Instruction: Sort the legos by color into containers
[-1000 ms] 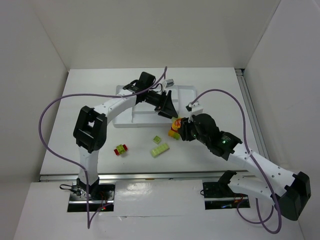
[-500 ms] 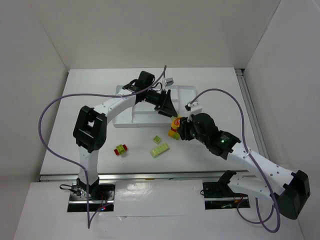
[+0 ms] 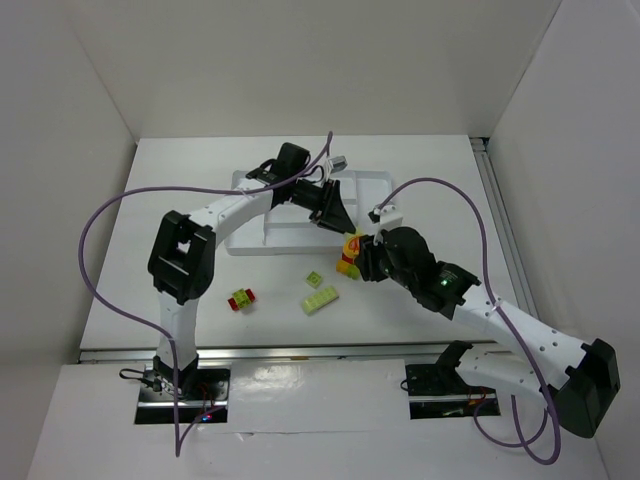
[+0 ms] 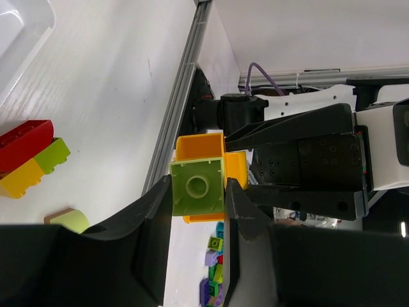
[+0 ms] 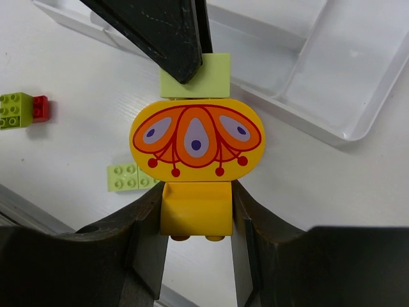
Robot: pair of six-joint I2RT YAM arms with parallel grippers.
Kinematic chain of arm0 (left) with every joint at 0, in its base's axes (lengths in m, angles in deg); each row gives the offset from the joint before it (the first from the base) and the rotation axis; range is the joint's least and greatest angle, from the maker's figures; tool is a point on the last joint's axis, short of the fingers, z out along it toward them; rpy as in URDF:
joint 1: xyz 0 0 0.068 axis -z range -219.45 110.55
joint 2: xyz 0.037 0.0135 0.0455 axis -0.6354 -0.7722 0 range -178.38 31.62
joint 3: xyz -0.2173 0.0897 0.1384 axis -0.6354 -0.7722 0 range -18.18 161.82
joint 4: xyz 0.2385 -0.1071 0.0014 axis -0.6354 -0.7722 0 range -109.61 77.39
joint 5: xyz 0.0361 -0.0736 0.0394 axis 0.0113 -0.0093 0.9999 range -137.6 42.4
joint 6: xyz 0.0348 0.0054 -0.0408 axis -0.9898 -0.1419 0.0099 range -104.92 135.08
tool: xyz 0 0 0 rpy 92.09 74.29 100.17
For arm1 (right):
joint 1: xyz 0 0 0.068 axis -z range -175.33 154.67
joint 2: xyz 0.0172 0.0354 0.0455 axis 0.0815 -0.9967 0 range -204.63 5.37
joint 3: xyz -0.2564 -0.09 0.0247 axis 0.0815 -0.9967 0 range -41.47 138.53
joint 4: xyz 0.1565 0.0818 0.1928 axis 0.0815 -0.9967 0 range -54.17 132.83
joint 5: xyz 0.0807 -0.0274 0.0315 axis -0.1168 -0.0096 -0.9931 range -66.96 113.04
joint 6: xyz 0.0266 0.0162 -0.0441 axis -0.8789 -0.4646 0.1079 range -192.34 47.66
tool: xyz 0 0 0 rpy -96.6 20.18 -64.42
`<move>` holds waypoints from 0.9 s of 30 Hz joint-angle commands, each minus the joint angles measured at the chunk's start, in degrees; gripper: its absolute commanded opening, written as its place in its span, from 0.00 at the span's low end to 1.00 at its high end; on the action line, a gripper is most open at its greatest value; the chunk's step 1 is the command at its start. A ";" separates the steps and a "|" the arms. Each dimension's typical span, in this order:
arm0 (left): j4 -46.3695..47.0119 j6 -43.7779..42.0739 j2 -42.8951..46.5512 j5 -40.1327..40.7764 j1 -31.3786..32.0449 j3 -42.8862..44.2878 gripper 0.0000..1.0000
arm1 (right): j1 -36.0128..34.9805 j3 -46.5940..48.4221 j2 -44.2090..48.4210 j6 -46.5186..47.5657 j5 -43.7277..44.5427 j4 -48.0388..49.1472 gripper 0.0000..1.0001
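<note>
A stack of legos hangs between my two grippers, just in front of the white tray (image 3: 375, 190). My left gripper (image 3: 336, 222) is shut on the light green brick (image 4: 197, 187) at one end of the stack, its gripper point (image 4: 198, 192) right on that brick. My right gripper (image 3: 356, 258) is shut on the yellow brick (image 5: 195, 208) at the other end. A yellow oval piece (image 5: 196, 141) with an orange pattern sits between the two bricks. In the right wrist view the green brick (image 5: 211, 77) shows under the left gripper's fingers (image 5: 166, 32).
On the table lie a small green brick (image 3: 315, 278), a flat light green brick (image 3: 320, 299) and a green, red and yellow stack (image 3: 241, 298). The tray's compartments (image 5: 307, 96) in view hold nothing. A rail (image 4: 179, 109) edges the table.
My right gripper has shifted very slightly left with the stack. My left gripper has closed; my right grip is unchanged.
</note>
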 commanded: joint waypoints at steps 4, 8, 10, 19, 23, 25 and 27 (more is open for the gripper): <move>-0.16 1.17 0.34 0.43 -4.88 2.76 0.00 | -0.31 -0.26 2.88 -1.30 3.45 2.83 0.23; 0.54 2.50 0.86 0.96 -7.26 3.28 0.00 | -0.31 -0.80 2.88 -1.83 3.45 2.83 0.23; 1.07 3.02 0.87 1.49 -7.87 3.81 0.00 | -0.31 -0.80 2.88 -1.83 3.45 3.36 0.23; -1.38 2.15 1.39 5.44 -10.51 4.34 0.00 | -0.31 -1.32 2.89 -3.40 6.51 3.36 0.20; -10.16 -1.89 4.02 18.67 -14.28 6.80 0.00 | -0.31 6.83 -6.12 -7.62 13.37 -1.97 0.20; -12.11 -2.51 8.76 31.29 -15.69 6.28 0.00 | -0.31 14.03 -11.15 -10.43 16.88 -4.89 0.22; -12.11 -2.51 13.93 37.67 -18.06 3.31 0.00 | -0.31 18.16 -17.12 -10.44 19.62 -4.03 0.23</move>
